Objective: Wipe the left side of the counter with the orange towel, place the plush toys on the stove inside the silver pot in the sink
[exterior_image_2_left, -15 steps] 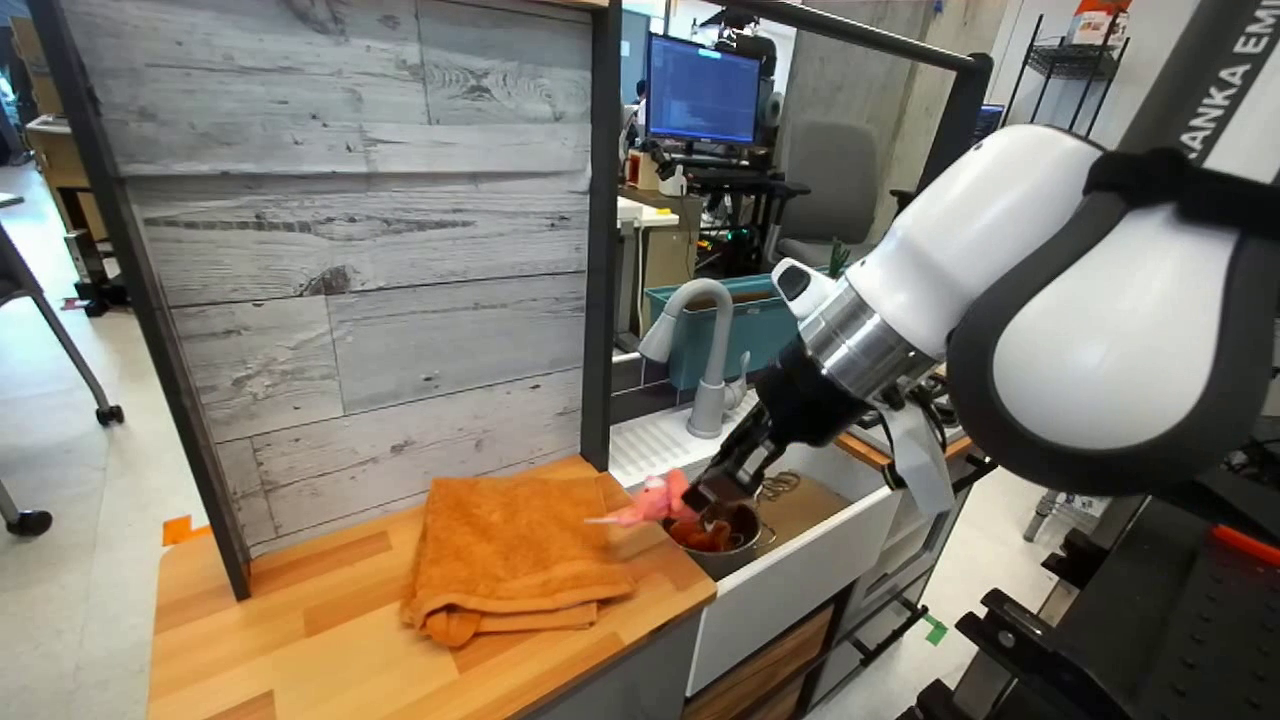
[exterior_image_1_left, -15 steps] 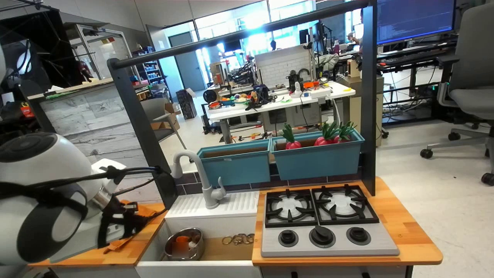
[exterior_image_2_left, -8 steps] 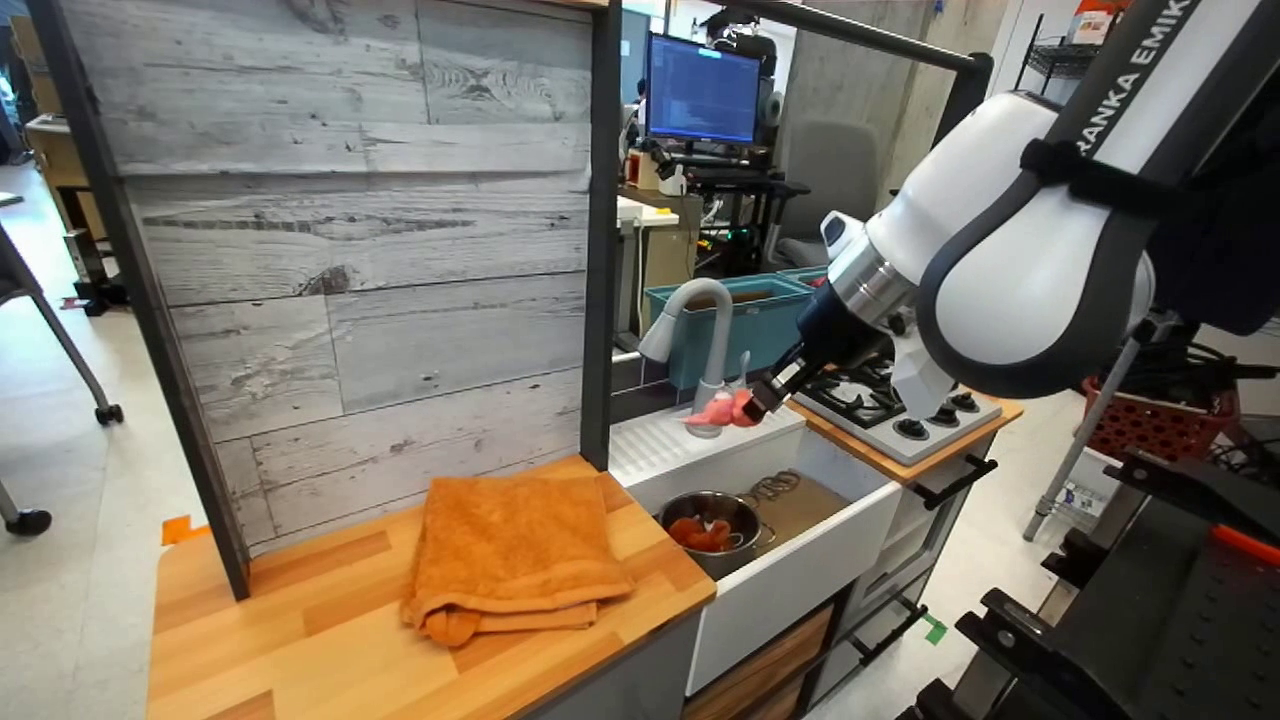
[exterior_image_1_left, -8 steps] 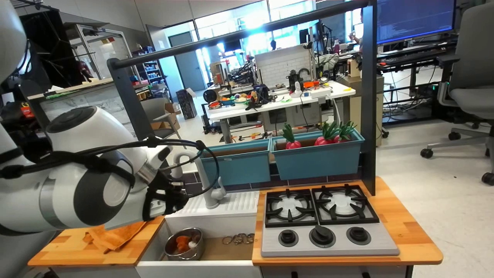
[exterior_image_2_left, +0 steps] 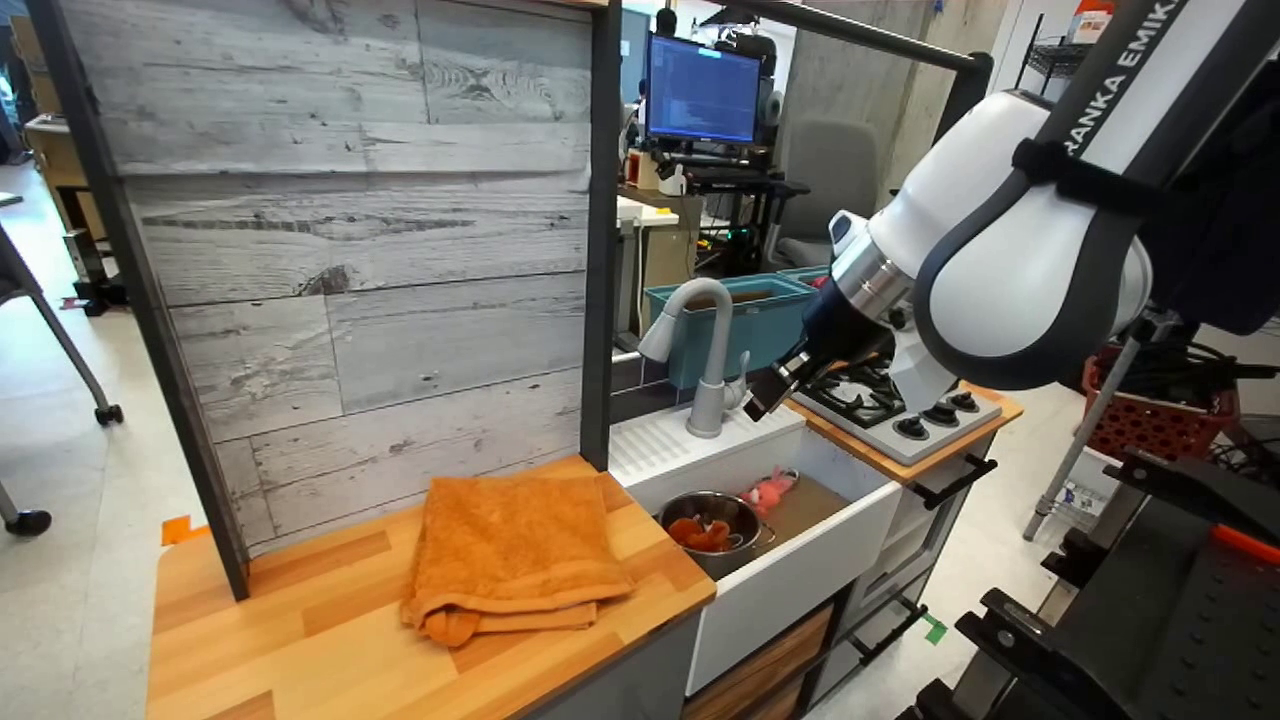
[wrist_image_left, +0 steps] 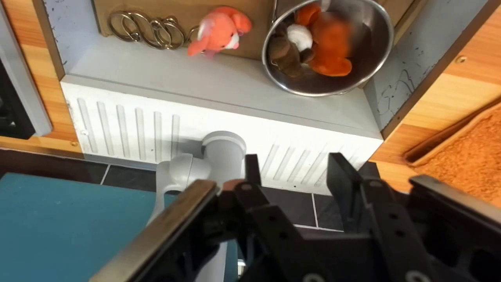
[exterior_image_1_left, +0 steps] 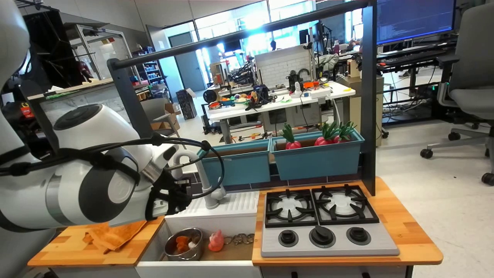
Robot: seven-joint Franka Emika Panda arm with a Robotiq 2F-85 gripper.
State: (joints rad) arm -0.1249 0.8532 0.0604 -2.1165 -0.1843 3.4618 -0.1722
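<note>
My gripper [wrist_image_left: 294, 164] stands open above the back part of the sink [exterior_image_2_left: 800, 585], with nothing between its fingers. A pink plush toy [wrist_image_left: 221, 33] lies on the sink floor, outside and beside the silver pot [exterior_image_1_left: 195, 253], as both exterior views also show. Inside the pot sit an orange plush toy [wrist_image_left: 332, 62] and a brown-and-white one [wrist_image_left: 287, 56]. The orange towel [exterior_image_2_left: 520, 550] is folded on the wooden counter [exterior_image_2_left: 330, 620] to the left of the sink. On the right is the stove [exterior_image_1_left: 328, 249], bearing black grates and knobs.
A grey faucet [exterior_image_2_left: 712, 370] rises behind the sink, close to the gripper in every view. Metal rings [wrist_image_left: 145, 31] lie beside the pink toy. Teal planters [exterior_image_1_left: 316, 162] hang behind, and a dark upright post [exterior_image_2_left: 600, 240] stands at the sink's left.
My gripper rose and swung from above the pot toward the stove side with the pink toy. Then its jaws opened, and the toy dropped onto the sink floor beside the pot.
</note>
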